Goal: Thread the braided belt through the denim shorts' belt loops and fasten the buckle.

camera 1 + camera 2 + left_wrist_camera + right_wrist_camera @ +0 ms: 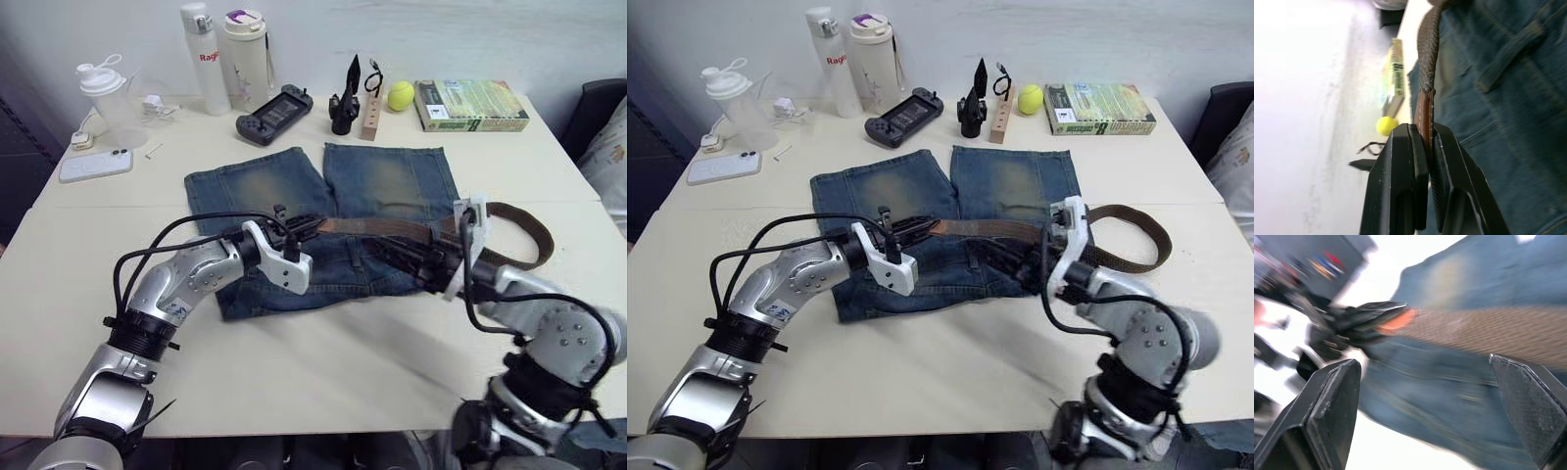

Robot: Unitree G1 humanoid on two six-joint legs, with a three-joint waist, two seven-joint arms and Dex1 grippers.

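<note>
Left pincer (1422, 147): fingers closed tight on the smooth leather tip of the braided belt (392, 228), held over the waistband of the denim shorts (294, 186). Right pincer (1425, 401): fingers spread wide, holding nothing, hovering over the shorts near the belt's woven run. Belt lies across the waistband, looping off the shorts' right edge onto the desk (323, 362). A belt loop (1508, 61) lies just beside the braid.
</note>
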